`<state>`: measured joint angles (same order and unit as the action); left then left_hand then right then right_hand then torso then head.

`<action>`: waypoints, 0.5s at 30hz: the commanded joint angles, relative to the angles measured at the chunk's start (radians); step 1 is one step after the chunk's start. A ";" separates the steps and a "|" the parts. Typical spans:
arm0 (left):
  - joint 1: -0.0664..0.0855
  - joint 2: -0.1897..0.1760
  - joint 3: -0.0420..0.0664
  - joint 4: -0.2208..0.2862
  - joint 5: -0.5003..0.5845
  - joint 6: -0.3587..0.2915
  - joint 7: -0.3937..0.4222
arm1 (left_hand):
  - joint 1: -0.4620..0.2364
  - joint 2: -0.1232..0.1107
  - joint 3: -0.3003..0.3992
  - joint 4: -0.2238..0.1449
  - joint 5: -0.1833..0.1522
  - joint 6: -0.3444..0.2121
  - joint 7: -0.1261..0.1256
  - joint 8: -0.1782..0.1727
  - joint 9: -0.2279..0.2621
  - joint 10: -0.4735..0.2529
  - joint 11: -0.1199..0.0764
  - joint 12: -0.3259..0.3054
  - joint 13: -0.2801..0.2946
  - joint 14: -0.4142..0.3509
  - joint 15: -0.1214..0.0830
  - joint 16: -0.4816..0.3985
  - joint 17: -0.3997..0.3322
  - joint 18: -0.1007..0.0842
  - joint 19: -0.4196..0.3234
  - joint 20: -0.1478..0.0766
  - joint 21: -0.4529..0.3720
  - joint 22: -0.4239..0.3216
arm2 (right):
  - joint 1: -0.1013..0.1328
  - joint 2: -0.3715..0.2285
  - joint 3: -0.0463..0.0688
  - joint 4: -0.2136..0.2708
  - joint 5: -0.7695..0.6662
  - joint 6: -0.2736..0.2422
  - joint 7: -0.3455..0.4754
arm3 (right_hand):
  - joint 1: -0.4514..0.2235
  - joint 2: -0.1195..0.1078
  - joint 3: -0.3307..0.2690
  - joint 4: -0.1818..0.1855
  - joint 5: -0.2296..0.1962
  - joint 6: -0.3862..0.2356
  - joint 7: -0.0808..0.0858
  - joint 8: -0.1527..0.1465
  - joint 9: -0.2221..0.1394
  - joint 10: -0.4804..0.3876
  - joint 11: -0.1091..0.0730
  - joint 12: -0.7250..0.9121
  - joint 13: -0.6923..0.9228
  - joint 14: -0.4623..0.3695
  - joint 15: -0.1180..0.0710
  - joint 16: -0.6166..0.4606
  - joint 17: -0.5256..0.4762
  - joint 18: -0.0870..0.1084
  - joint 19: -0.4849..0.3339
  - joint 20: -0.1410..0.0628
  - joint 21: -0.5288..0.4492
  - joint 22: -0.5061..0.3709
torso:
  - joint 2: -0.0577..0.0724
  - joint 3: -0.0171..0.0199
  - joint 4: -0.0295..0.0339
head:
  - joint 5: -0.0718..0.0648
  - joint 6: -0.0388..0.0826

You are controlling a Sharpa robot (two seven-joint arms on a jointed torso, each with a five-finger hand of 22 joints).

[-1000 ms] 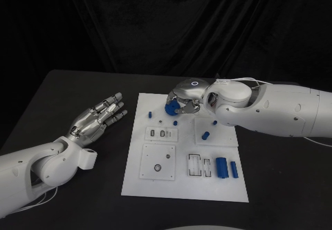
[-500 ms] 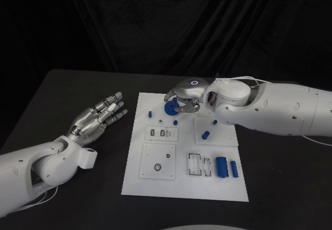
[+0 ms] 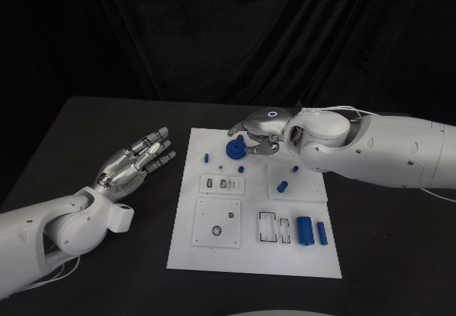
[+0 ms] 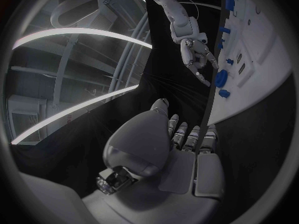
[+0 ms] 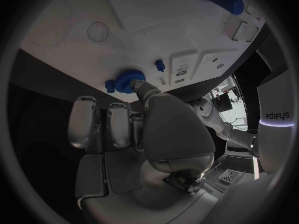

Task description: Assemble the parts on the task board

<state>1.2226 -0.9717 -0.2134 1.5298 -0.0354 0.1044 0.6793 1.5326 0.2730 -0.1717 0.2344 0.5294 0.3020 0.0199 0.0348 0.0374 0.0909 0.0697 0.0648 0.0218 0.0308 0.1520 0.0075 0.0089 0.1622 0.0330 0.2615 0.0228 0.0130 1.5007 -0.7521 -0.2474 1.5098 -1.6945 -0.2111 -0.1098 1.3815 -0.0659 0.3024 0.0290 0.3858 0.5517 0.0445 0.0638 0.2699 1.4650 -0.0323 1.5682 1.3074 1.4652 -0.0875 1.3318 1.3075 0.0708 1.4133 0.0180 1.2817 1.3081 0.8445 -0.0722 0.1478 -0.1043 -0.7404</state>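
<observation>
Right hand [image 3: 255, 137] over far edge of task board [image 3: 253, 257]; round blue part [image 3: 234, 149] just beside fingertips, toward left side. Fingers curled near part, but grip or only touch: cannot tell (thumb hides contact). Left hand [image 3: 133, 164] well apart, fingers spread, holding nothing. Blue cylinders [image 3: 304, 230] lie on near-right surface of board, long axis front-to-back.
</observation>
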 commanded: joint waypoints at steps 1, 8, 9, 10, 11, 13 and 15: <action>-0.001 -0.001 0.001 0.002 -0.001 0.013 0.129 | 0.009 -0.005 0.005 -0.001 0.003 -0.004 0.006 0.004 0.000 -0.003 -0.001 0.003 0.001 -0.001 0.007 0.006 0.002 0.018 0.000 0.004 0.005 0.001 | 0.001 -0.018 0.001 0.012 -0.007 -0.052 -0.001 | 0.000 -0.001 0.002 0.004 -0.016 0.031 0.002 0.005 0.002 0.106 -0.006 0.003 0.263 0.049 -0.007 -0.001 0.057 0.005 -0.002 0.000 -0.003 0.053 | 0.000 0.0004 -0.0001 | 0.000 0.003; -0.001 -0.009 0.001 0.007 -0.001 0.009 0.129 | 0.009 -0.005 0.006 -0.002 0.004 -0.003 0.007 0.004 0.000 -0.003 -0.001 0.003 0.001 0.000 0.007 0.006 0.002 0.017 -0.001 0.005 0.005 0.001 | 0.001 -0.061 0.000 0.029 -0.007 -0.036 -0.006 | -0.019 0.005 -0.009 0.020 -0.072 0.134 0.007 0.025 0.014 0.106 -0.002 0.003 0.263 0.055 -0.004 0.009 0.069 0.002 0.008 0.002 0.006 0.064 | -0.001 0.0006 0.0005 | -0.003 0.012; -0.001 -0.010 0.001 0.007 -0.001 0.009 0.129 | 0.010 -0.005 0.006 -0.002 0.004 -0.002 0.007 0.004 0.001 -0.002 -0.001 0.003 0.001 0.000 0.007 0.007 0.002 0.017 0.000 0.005 0.006 0.002 | 0.001 -0.064 0.000 0.028 -0.007 -0.024 -0.008 | -0.020 0.005 -0.009 0.020 -0.073 0.134 0.007 0.024 0.014 0.106 -0.002 0.003 0.263 0.055 -0.004 0.008 0.068 0.002 0.009 0.002 0.006 0.064 | -0.001 0.0006 0.0008 | -0.003 0.013; -0.001 -0.009 0.001 0.007 -0.001 0.010 0.129 | 0.010 -0.005 0.006 -0.002 0.004 -0.002 0.007 0.004 0.001 -0.002 -0.001 0.003 0.001 0.000 0.007 0.007 0.002 0.017 0.000 0.005 0.006 0.002 | 0.001 -0.065 0.000 0.028 -0.007 -0.016 -0.010 | -0.020 0.006 -0.009 0.021 -0.078 0.128 0.004 0.018 0.009 0.106 -0.003 0.003 0.263 0.055 -0.005 0.007 0.068 0.002 0.008 0.003 0.004 0.064 | -0.001 0.0003 0.0003 | -0.003 0.015; -0.001 -0.009 0.001 0.006 -0.001 0.010 0.129 | 0.010 -0.005 0.006 -0.002 0.004 -0.002 0.007 0.004 0.001 -0.002 -0.001 0.003 0.001 0.000 0.007 0.007 0.002 0.017 0.000 0.005 0.006 0.002 | 0.000 -0.066 0.000 0.027 -0.007 -0.007 -0.011 | -0.020 0.007 -0.009 0.022 -0.078 0.127 0.004 0.018 0.008 0.106 -0.003 0.003 0.263 0.055 -0.005 0.006 0.067 0.002 0.008 0.003 0.004 0.064 | 0.000 0.0002 -0.0004 | -0.002 0.014; -0.001 -0.007 0.001 0.005 -0.001 0.011 0.129 | 0.010 -0.005 0.006 -0.002 0.004 -0.002 0.007 0.004 0.001 -0.002 -0.001 0.003 0.001 0.000 0.007 0.007 0.002 0.017 0.000 0.005 0.006 0.002 | -0.002 -0.067 0.000 0.025 -0.007 0.005 -0.013 | -0.020 0.007 -0.009 0.022 -0.079 0.125 0.003 0.017 0.007 0.106 -0.003 0.003 0.263 0.054 -0.005 0.003 0.065 0.003 0.006 0.003 0.000 0.061 | 0.000 0.0000 -0.0018 | 0.000 0.012; -0.001 -0.006 0.001 0.004 -0.001 0.012 0.129 | 0.010 -0.005 0.007 -0.003 0.004 -0.003 0.007 0.004 0.000 -0.003 0.000 0.003 0.001 0.000 0.008 0.007 0.002 0.017 0.000 0.005 0.005 0.001 | -0.005 -0.066 0.000 0.020 -0.007 0.015 -0.014 | -0.020 0.008 -0.009 0.022 -0.079 0.122 0.002 0.015 0.005 0.106 -0.004 0.003 0.263 0.053 -0.005 0.001 0.063 0.003 0.005 0.003 -0.002 0.060 | -0.001 -0.0005 -0.0032 | 0.001 0.011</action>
<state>1.2224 -0.9802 -0.2134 1.5326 -0.0355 0.1048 0.6793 1.5366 0.2690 -0.1691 0.2317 0.5293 0.3020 0.0199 0.0348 0.0374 0.0909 0.0697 0.0648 0.0218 0.0308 0.1519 0.0075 0.0097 0.1622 0.0329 0.2614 0.0228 0.0129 1.4994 -0.8172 -0.2477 1.5319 -1.6945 -0.2233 -0.1104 1.3694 -0.0617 0.2925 0.0442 0.3090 0.6766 0.0474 0.0850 0.2757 1.4649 -0.0323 1.5682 1.3074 1.4652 -0.0874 1.3395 1.3075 0.0706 1.4169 0.0216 1.2817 1.3079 0.8440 -0.0717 0.1468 -0.1051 -0.7271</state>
